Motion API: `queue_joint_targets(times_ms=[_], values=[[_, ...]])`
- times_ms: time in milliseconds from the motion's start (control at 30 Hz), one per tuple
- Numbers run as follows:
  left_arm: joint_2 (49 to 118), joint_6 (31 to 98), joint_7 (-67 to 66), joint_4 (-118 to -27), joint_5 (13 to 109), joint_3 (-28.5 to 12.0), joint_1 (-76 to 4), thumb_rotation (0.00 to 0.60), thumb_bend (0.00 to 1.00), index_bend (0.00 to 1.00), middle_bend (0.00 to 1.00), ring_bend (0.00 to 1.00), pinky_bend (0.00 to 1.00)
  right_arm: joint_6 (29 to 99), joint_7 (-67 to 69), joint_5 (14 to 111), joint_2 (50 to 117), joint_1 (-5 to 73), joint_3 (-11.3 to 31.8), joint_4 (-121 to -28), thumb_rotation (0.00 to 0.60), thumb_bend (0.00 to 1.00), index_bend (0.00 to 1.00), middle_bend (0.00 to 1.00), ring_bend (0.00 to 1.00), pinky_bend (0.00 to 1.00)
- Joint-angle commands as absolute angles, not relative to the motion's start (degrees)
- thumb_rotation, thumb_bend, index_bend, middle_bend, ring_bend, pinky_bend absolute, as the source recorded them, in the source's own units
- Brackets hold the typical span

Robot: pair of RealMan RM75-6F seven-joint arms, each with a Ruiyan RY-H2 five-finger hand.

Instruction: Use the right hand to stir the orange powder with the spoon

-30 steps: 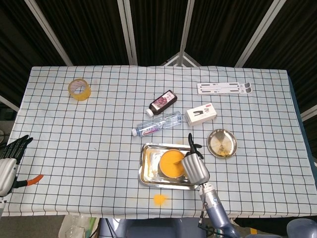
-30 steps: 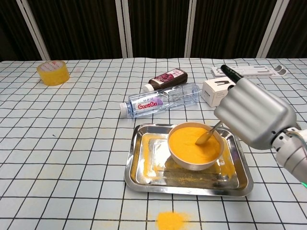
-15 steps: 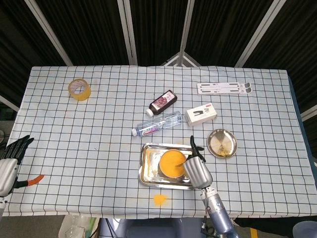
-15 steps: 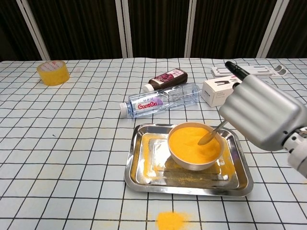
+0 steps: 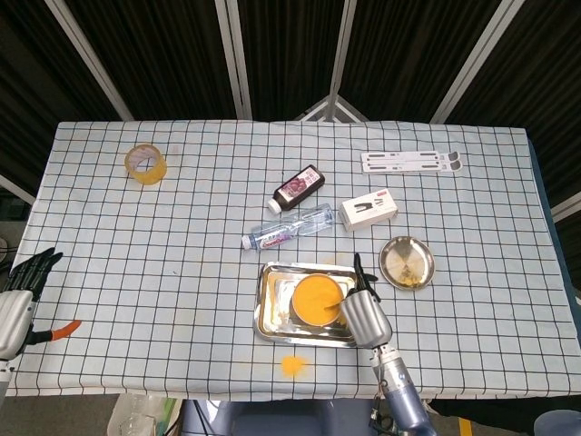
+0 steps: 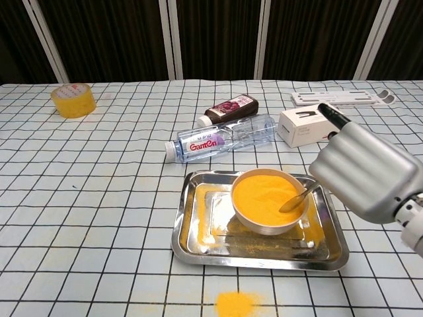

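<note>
The right hand (image 6: 367,173) grips the spoon (image 6: 299,197), its tip in the orange powder (image 6: 266,195) in the bowl (image 6: 264,224). Only the head view shows the left hand (image 5: 16,295), fingers apart, holding nothing.

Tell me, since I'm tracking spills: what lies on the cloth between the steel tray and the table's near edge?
A small heap of spilled orange powder lies below the tray, in both views.
</note>
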State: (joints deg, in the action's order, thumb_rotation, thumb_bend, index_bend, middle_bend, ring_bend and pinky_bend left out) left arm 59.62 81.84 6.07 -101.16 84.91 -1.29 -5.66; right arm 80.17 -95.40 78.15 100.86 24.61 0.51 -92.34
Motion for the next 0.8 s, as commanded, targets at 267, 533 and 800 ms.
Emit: queue_joint_targets(times_ms=[267, 533, 800], values=[[59.38, 81.74, 6.61, -101.14, 84.66, -1.35, -5.62, 0.600, 0.00, 0.00, 0.00, 0.00, 0.00, 79.85, -93.56, 77.66, 103.61, 25.53, 2.96, -89.13, 0.600, 0.90, 0.83, 0.75, 0.43, 0.00], [59.40, 81.65, 6.60, -101.17, 84.65, -1.34, -5.65, 0.600, 0.00, 0.00, 0.00, 0.00, 0.00, 79.98, -94.62, 78.04, 103.11, 26.50, 4.34, -91.09, 0.600, 0.90, 0.83, 0.75, 0.43, 0.00], [59.45, 81.98, 6.33, -101.33, 84.89, -1.24, -5.48, 0.600, 0.00, 0.00, 0.00, 0.00, 0.00, 79.92, -95.52, 78.03, 101.91, 26.58, 4.02, -93.23, 0.600, 0.90, 0.83, 0.75, 0.43, 0.00]])
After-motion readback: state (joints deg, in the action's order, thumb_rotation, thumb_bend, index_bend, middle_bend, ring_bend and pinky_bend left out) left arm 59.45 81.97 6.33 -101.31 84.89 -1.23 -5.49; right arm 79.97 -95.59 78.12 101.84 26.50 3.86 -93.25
